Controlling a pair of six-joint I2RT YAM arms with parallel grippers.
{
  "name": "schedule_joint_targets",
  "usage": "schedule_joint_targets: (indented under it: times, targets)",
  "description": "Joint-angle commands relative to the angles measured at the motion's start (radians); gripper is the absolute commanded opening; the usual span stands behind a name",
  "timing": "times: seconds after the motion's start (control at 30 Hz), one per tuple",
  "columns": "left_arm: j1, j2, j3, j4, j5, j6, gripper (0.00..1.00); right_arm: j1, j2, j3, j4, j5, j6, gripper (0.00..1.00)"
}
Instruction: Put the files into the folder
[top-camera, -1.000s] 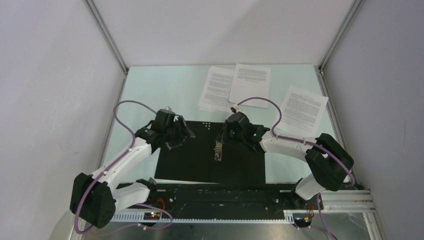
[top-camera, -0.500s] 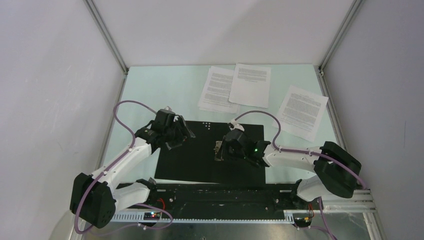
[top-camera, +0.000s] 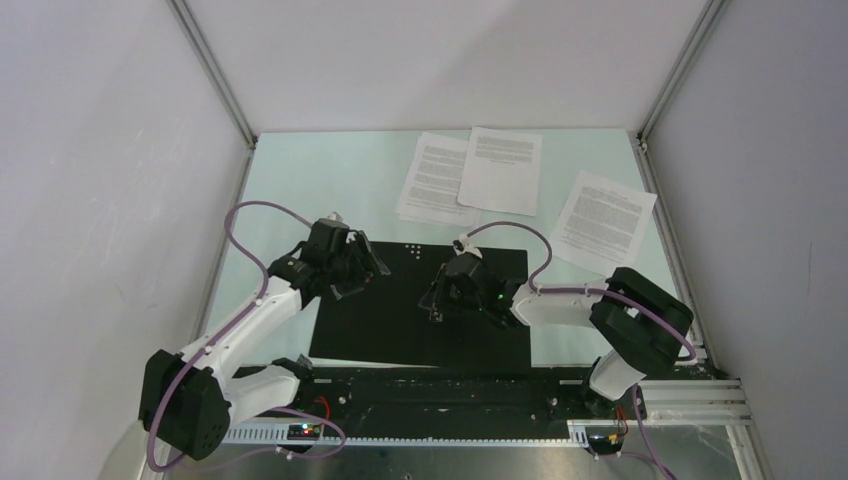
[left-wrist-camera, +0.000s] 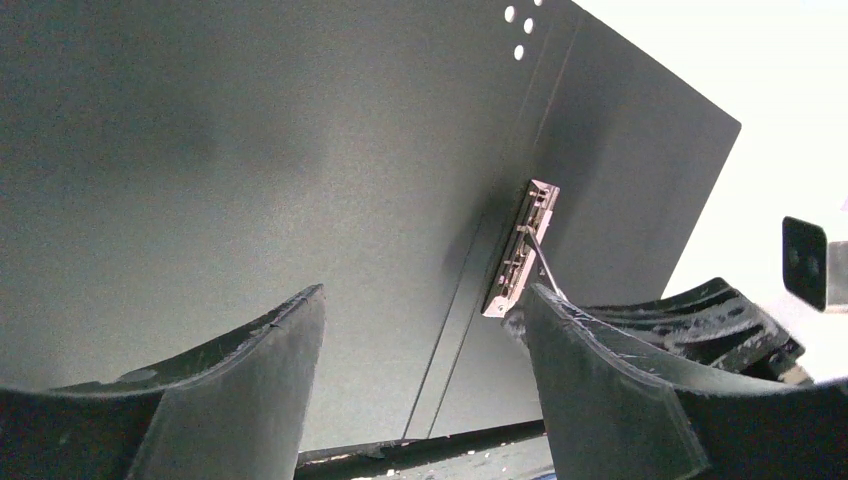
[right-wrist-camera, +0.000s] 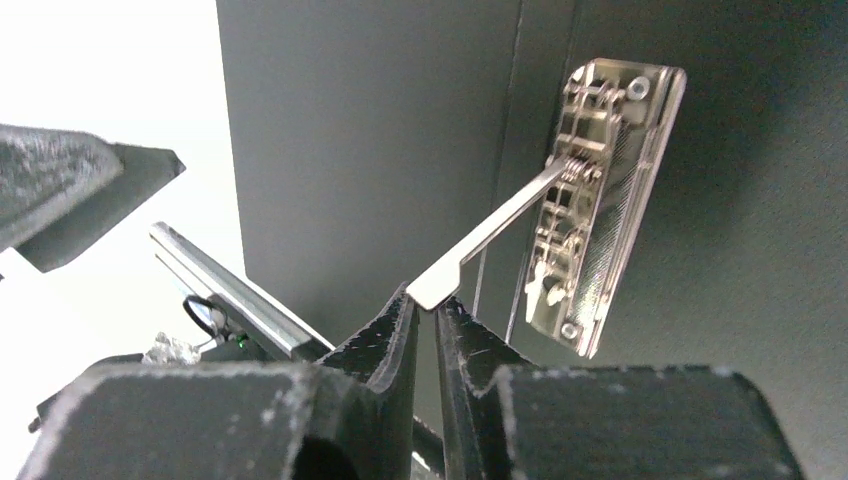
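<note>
As right claw (right-wrist-camera: 425, 300) pinches clip lever (right-wrist-camera: 490, 235), folder (right-wrist-camera: 350, 130) beneath

Pale green tabletop (top-camera: 330, 180) has a folder (top-camera: 400, 325) lying open in the mid, black side up, w/ a shiny metal clip (right-wrist-camera: 600, 200) on it. At the far side lie 3 white sheets (top-camera: 500, 170) w/ tiny black print: 2 together, one partly on top of the other, & the 3rd sheet (top-camera: 605, 222) tilted off to the right, apart from them, near the folder's far corner.
</note>
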Motion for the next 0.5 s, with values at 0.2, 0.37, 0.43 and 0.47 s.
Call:
schedule_joint_targets:
  times: [0.2, 0.37, 0.43, 0.47]
  targets:
    - [-0.003, -0.009, 0.042, 0.01, -0.004, 0.048, 0.79, -0.105, 0.032, 0.092, 0.019, 0.056, -0.022, 0.16]
    - [-0.003, 0.003, 0.042, 0.009, 0.018, 0.06, 0.79, -0.148, 0.101, 0.146, -0.006, 0.053, -0.048, 0.16]
    - [-0.003, 0.007, 0.04, 0.01, 0.024, 0.068, 0.79, -0.159, 0.132, 0.169, -0.014, 0.048, -0.059, 0.16]
    - [-0.003, 0.007, 0.039, 0.01, 0.025, 0.07, 0.79, -0.161, 0.153, 0.184, -0.019, 0.046, -0.064, 0.15]
